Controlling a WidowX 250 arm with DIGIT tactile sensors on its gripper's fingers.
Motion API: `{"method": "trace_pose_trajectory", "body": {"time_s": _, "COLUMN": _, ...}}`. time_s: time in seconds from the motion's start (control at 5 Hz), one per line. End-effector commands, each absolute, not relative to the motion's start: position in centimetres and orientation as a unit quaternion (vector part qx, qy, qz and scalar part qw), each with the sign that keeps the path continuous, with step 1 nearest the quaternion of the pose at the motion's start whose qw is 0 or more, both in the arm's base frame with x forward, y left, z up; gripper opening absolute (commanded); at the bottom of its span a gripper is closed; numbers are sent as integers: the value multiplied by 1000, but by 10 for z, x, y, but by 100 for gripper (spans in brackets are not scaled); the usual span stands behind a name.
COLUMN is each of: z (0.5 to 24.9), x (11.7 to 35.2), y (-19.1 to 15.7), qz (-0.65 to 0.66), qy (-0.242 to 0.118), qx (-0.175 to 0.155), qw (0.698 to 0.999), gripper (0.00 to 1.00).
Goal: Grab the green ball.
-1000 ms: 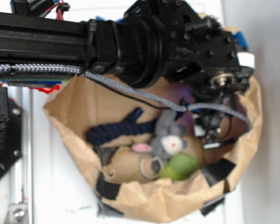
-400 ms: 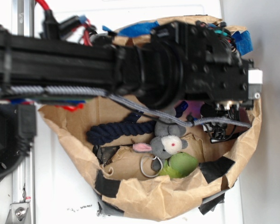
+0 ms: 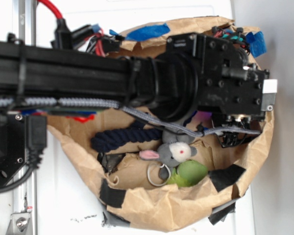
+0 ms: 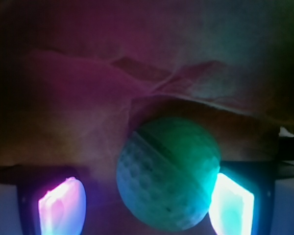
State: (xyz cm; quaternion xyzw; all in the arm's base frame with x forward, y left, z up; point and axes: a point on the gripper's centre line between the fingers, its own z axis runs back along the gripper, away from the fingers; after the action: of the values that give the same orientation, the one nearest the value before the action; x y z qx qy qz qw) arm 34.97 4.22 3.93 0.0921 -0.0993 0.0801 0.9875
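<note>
The green ball (image 4: 169,174), mint-green and dimpled, lies on crumpled brown paper in the wrist view. My gripper (image 4: 147,208) is open around it. The right finger (image 4: 231,203) touches or nearly touches the ball, and a wide gap separates it from the left finger (image 4: 62,205). In the exterior view my gripper (image 3: 235,136) reaches down into the right side of the paper bag (image 3: 152,208). The arm hides the ball there.
Inside the bag lie a navy rope (image 3: 122,137), a grey plush mouse (image 3: 175,152), a lime-green plush toy (image 3: 188,174) and a metal ring (image 3: 158,175). Black tape (image 3: 228,177) and blue tape (image 3: 147,32) patch the bag's rim. Its paper walls stand close around the gripper.
The arm's body has shifted downward in the exterior view and slightly right. The gripper stays over the bag's right side. The toys have not moved.
</note>
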Motion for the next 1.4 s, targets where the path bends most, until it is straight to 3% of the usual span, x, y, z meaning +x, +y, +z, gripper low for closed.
{"method": "trace_pose_trajectory", "body": {"time_s": 0.0, "z": 57, "x": 367, "y": 34, "qz": 74, "qy": -135, "qx": 91, "qw": 984, "gripper": 0}}
{"method": "trace_pose_trajectory", "body": {"time_s": 0.6, "z": 56, "x": 366, "y": 34, "qz": 83, "qy": -131, "qx": 89, "qw": 984, "gripper": 0}}
{"method": "trace_pose_trajectory", "body": {"time_s": 0.8, "z": 69, "x": 354, "y": 26, "qz": 79, "qy": -121, "qx": 76, "qw": 987, "gripper": 0}}
{"method": "trace_pose_trajectory", "body": {"time_s": 1.2, "z": 127, "x": 293, "y": 3, "qz": 24, "qy": -63, "qx": 18, "qw": 998, "gripper": 0}}
